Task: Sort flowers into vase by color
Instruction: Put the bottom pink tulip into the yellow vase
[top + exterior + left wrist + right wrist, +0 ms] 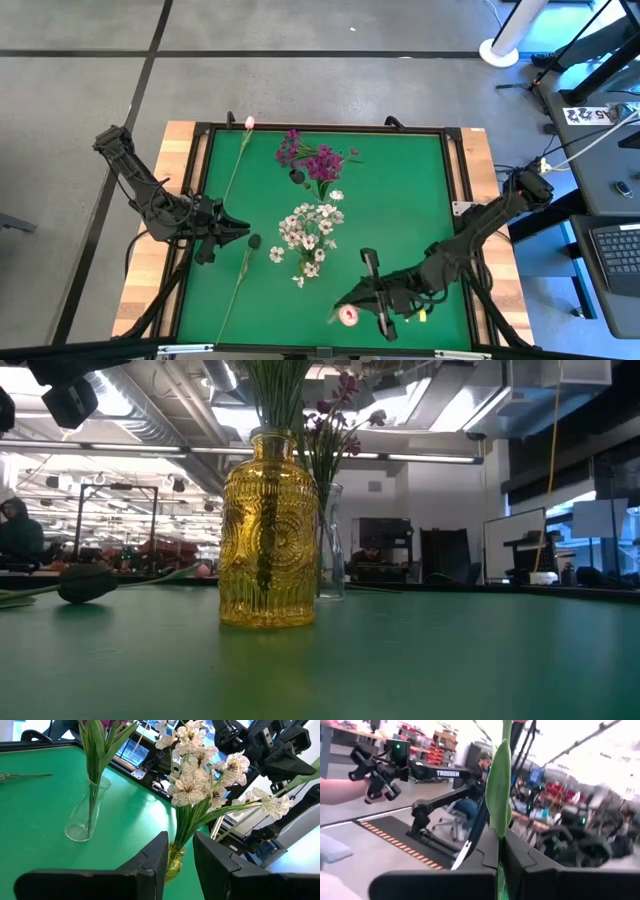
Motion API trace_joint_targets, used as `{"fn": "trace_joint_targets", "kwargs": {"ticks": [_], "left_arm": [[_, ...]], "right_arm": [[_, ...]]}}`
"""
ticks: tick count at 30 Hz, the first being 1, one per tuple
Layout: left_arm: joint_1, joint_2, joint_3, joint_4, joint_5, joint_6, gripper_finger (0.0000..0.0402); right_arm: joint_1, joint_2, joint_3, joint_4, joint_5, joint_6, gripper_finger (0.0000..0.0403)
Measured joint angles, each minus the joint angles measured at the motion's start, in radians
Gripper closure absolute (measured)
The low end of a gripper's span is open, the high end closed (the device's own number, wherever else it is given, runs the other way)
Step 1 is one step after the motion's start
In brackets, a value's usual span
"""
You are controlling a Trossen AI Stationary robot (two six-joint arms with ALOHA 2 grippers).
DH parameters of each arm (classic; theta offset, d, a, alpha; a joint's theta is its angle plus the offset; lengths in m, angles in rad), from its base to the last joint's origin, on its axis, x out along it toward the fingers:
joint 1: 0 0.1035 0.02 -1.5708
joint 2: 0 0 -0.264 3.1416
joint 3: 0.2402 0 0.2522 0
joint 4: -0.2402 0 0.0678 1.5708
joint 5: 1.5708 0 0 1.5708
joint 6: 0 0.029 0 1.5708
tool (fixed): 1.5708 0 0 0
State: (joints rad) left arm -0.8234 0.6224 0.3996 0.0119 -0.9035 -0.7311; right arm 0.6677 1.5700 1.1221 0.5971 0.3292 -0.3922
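From the high view we look straight down on the whole green-topped table [400, 200] and both arms. Our low view sits at table-top height, close to the amber patterned glass vase [268, 530], facing level into the room. The left wrist view looks across at that same vase [174, 862]. The right wrist view faces the room past a green stem [499, 795].
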Motion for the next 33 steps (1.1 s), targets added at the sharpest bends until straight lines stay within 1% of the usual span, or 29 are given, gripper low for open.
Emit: {"fn": "trace_joint_targets", "kwargs": {"ticks": [4,11,15,23,33], "left_arm": [[0.0,0.0,0.0,-0.004,0.0,0.0,0.0315],[0.0,0.0,0.0,-0.004,0.0,0.0,0.0315],[0.0,0.0,0.0,-0.005,0.0,0.0,0.0315],[0.0,0.0,0.0,-0.005,0.0,0.0,0.0315],[0.0,0.0,0.0,-0.005,0.0,0.0,0.0315]], "right_arm": [[-0.044,0.013,0.0,0.064,-0.057,-0.056,0.0398],[-0.124,0.03,0.0,0.055,-0.061,-0.051,0.0398],[-0.157,0.044,0.0,0.056,-0.087,-0.051,0.0398],[-0.186,0.092,0.0,0.027,-0.089,-0.026,0.0398],[-0.184,0.104,0.0,-0.047,-0.094,0.081,0.0398]]}}
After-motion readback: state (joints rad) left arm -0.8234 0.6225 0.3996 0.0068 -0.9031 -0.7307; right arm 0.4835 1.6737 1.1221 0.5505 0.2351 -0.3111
